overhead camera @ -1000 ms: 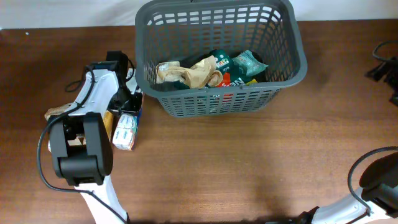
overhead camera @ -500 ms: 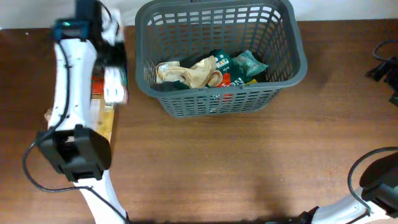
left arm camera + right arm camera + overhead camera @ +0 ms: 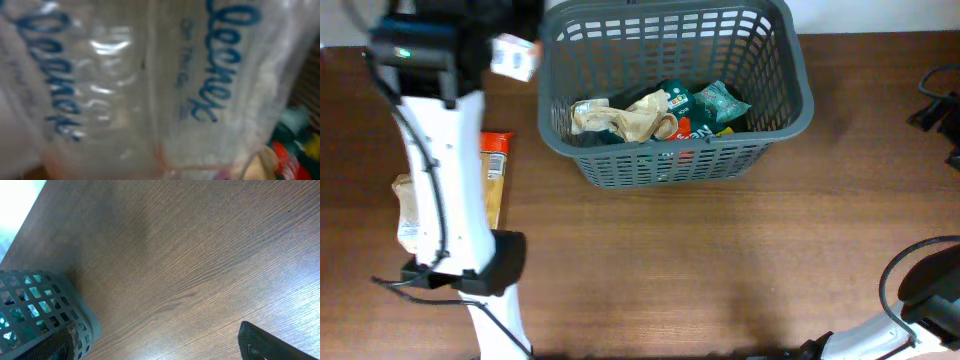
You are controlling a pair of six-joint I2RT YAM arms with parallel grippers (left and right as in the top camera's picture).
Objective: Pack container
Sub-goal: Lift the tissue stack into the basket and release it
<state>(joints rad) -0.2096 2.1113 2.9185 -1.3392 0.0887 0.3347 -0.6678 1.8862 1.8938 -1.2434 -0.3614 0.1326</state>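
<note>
The container, a large dark grey slotted basket (image 3: 775, 105), stands at the back middle of the table and holds several food packets (image 3: 660, 115). My left gripper (image 3: 498, 45) is raised just left of the basket's left rim and is shut on a clear-wrapped tissue pack with blue lettering (image 3: 515, 57). That pack (image 3: 150, 85) fills the left wrist view and hides the fingers; the basket's contents (image 3: 295, 145) peek past its right edge. My right gripper (image 3: 155, 347) is open and empty over bare table, right of the basket's corner (image 3: 45, 315).
An orange packet (image 3: 495, 175) and a beige packet (image 3: 408, 205) lie on the table at the left, beside my left arm. The right arm's dark parts (image 3: 940, 95) sit at the far right edge. The table is brown wood.
My left gripper has lifted the tissue pack off the table at the left and carried it up and back, close to the basket's left rim. The right arm has not moved.
</note>
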